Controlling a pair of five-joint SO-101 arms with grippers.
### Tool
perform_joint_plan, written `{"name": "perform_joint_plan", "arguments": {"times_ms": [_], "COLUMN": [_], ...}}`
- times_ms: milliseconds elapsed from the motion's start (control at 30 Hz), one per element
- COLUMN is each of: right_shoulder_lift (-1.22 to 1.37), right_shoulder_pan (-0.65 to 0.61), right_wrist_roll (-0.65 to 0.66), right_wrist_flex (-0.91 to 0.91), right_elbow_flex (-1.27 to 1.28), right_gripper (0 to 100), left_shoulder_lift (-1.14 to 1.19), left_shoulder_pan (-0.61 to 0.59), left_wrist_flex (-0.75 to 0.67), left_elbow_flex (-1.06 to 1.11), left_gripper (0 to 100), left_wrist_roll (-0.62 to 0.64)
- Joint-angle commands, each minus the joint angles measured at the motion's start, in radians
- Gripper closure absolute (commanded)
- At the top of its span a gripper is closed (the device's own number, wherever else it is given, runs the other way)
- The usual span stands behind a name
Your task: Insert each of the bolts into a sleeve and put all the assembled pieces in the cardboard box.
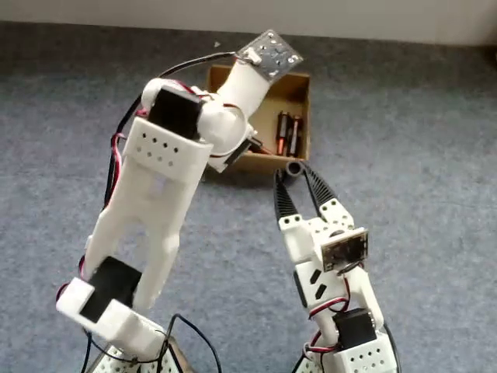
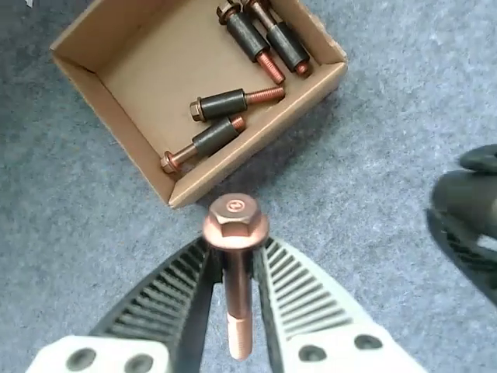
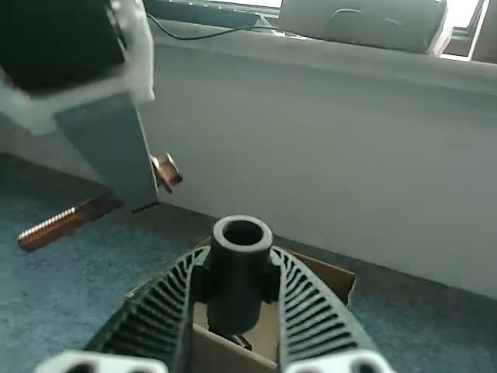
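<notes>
The left gripper (image 2: 237, 250) is closed almost fully on a copper bolt (image 2: 239, 303), its ribbed fingers (image 2: 186, 284) pinching the shank just under the flanged hex head. Stamped marks on the head are too small to read. The right gripper (image 3: 239, 266) clamps a black sleeve (image 3: 241, 245) about its middle, with the open bore standing clear above the fingertips. In the right wrist view the bolt (image 3: 66, 221) hangs apart from the sleeve, tilted and nowhere near the bore. From above, the sleeve (image 1: 293, 168) sits just beside the near right corner of the cardboard box (image 1: 304, 85), outside its wall, with the right gripper (image 1: 293, 174) spread only as wide as the sleeve. Just past the left gripper, the box (image 2: 256, 151) is open at the top and holds four assembled pieces: two (image 2: 233, 102) (image 2: 203, 141) lie close to the near wall and two (image 2: 248, 39) (image 2: 283, 43) side by side against the near right corner, leaving bare cardboard floor on the other side. The left arm (image 1: 155, 194) overhangs the left part of the box. Grey carpet (image 1: 404, 140) lies open to the right of the box and in front of it. Beyond the box a pale wall (image 3: 349, 155) rises.
</notes>
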Motion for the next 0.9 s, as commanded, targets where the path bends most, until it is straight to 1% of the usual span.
{"name": "perform_joint_plan", "arguments": {"times_ms": [0,100,267,367,600,733,867], "right_shoulder_lift": [-0.019,-0.019,-0.019,-0.019,-0.019,-0.019,-0.019], "right_shoulder_pan": [-0.048,-0.079,-0.183,-0.242,-0.387,-0.455,-0.493], "right_wrist_roll": [0.012,0.012,0.012,0.012,0.008,0.008,0.008], "right_wrist_flex": [0.061,0.12,0.232,0.265,0.275,0.272,0.271], "right_elbow_flex": [0.151,0.151,0.151,0.151,0.151,0.15,0.15], "right_gripper": [99.4,99.4,99.4,99.4,99.4,99.4,99.4], "left_shoulder_lift": [-0.24,-0.358,-0.573,-0.727,-1.029,-1.164,-1.27], "left_shoulder_pan": [-0.002,-0.008,-0.012,-0.008,-0.004,-0.001,0.054], "left_wrist_flex": [0.002,-0.006,-0.081,-0.181,-0.494,-0.638,-0.7], "left_elbow_flex": [0.065,0.143,0.352,0.518,0.949,1.135,1.244], "left_gripper": [100,100,100,100,100,100,100], "left_wrist_roll": [0.048,0.074,0.138,0.193,0.322,0.341,0.341]}}
